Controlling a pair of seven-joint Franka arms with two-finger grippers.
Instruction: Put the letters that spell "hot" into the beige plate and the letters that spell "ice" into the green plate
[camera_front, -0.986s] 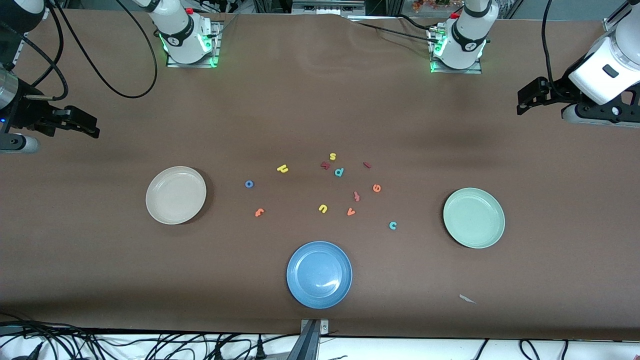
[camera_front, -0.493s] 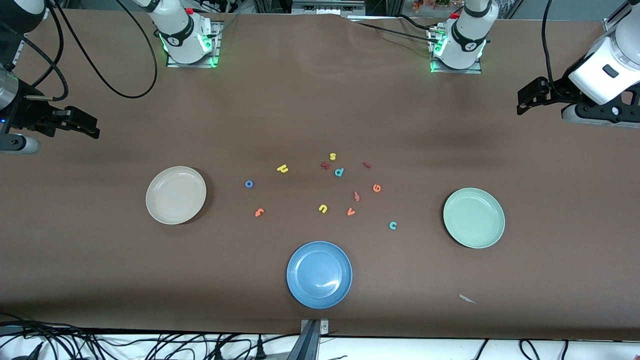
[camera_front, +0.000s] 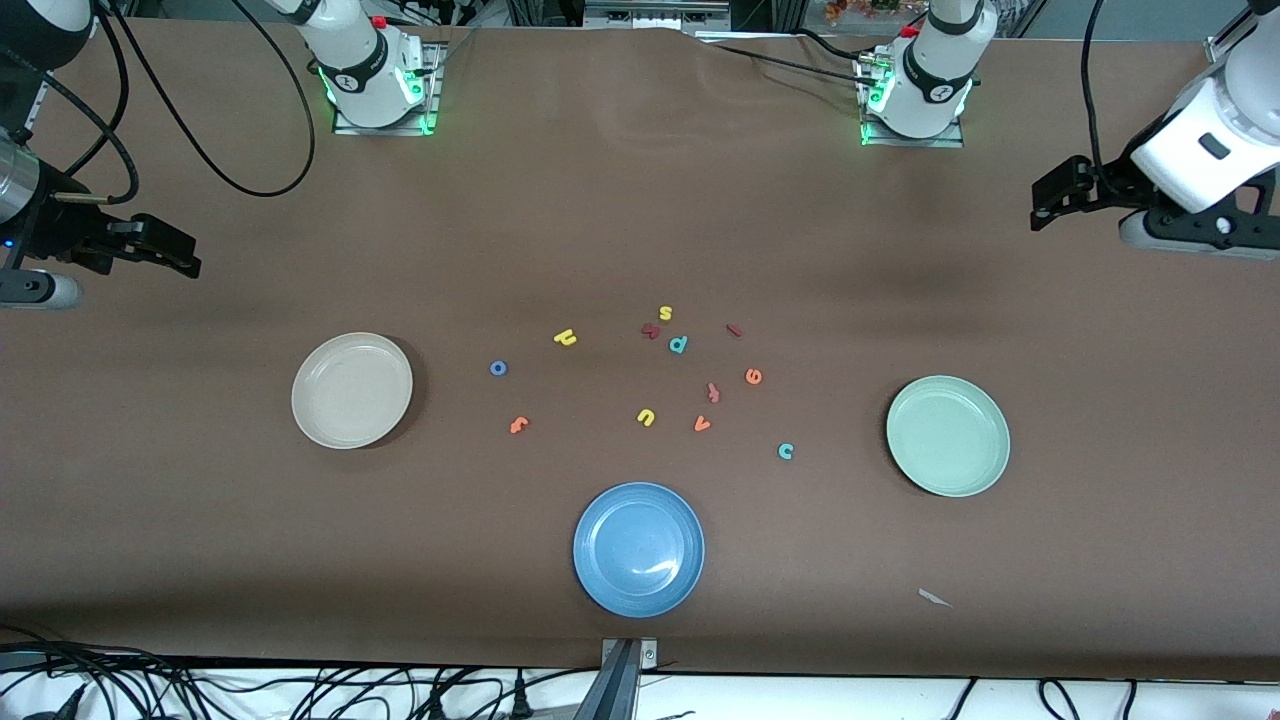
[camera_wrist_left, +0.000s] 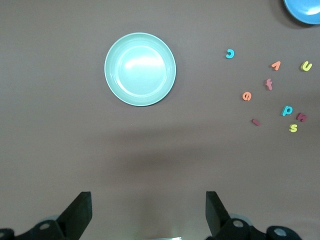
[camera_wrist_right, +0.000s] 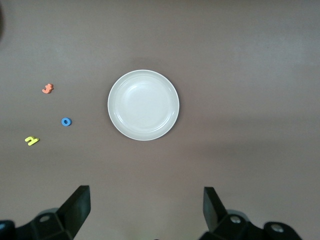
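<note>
The beige plate (camera_front: 352, 390) (camera_wrist_right: 143, 105) lies toward the right arm's end, the green plate (camera_front: 947, 435) (camera_wrist_left: 140, 69) toward the left arm's end. Between them lie the yellow h (camera_front: 565, 338), blue o (camera_front: 498, 368), orange t (camera_front: 518, 425), dark-red i (camera_front: 734, 330), orange e (camera_front: 753, 376) and teal c (camera_front: 786, 451). My right gripper (camera_front: 185, 255) (camera_wrist_right: 146, 207) hangs open and empty over bare table near the beige plate. My left gripper (camera_front: 1040, 205) (camera_wrist_left: 148, 210) hangs open and empty over bare table near the green plate.
A blue plate (camera_front: 638, 549) sits nearest the front camera. Mixed among the letters are a yellow s (camera_front: 666, 313), a dark-red blocky letter (camera_front: 651, 330), a teal p (camera_front: 678, 345), a reddish f (camera_front: 713, 392), a yellow u (camera_front: 646, 417) and an orange v (camera_front: 702, 424).
The left arm's hand has shifted very slightly. The right arm, the plates and the letters have not moved.
</note>
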